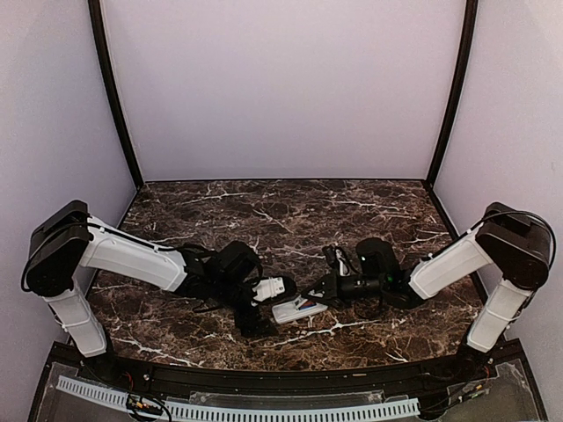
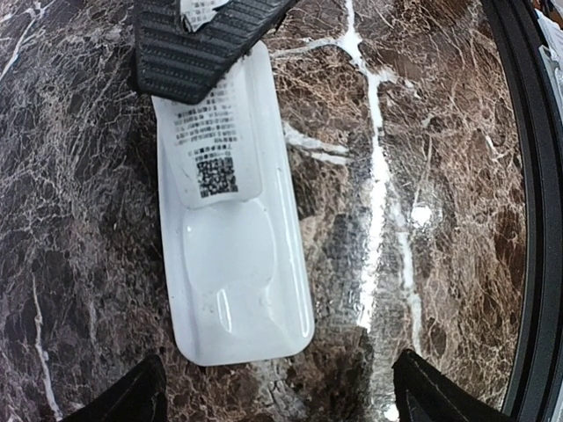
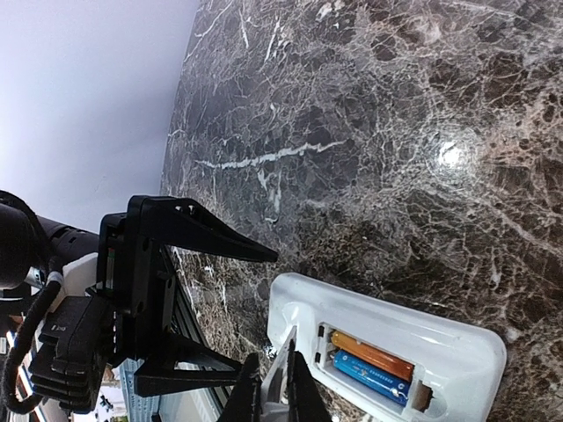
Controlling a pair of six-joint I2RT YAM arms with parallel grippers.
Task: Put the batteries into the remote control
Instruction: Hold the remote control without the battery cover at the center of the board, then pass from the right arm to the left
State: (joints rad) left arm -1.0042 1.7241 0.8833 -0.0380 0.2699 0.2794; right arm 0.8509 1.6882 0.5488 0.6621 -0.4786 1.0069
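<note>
**Batteries seated, cover pinched by one end, remote unbraced**

The small slim white plastic remote control (image 3: 444,343) lies back-up on the dark brown marble worktop (image 2: 422,176), between the two arms. Its compartment is open. The orange-red cylindrical battery (image 3: 374,352) and the blue cylindrical battery (image 3: 369,374) sit in it side by side. Loading proper looks done, and closing up is what remains.

The right end effector (image 3: 274,369) is narrowed to a pinch just beside the remote's end, with a sliver of white between its pads. Seen from the left wrist, its black ribbed finger (image 2: 193,53) lies over one end of a flat white plastic battery cover (image 2: 229,255) with a printed label and QR code. I judge that it holds that cover. Whether the cover touches the remote I cannot tell. The left end effector (image 2: 281,382) stands wide, gripping nothing, its tips just off the remote's near end.

What could go wrong:
- A grip at one end lets the cover pivot or slip.
- Brought in skewed, the cover could catch the compartment rim or lever a battery off its contacts.
- Nothing braces the remote on the polished stone, so a sliding push may simply shove it away.
- The wide left fingers are near enough to foul the remote.
</note>
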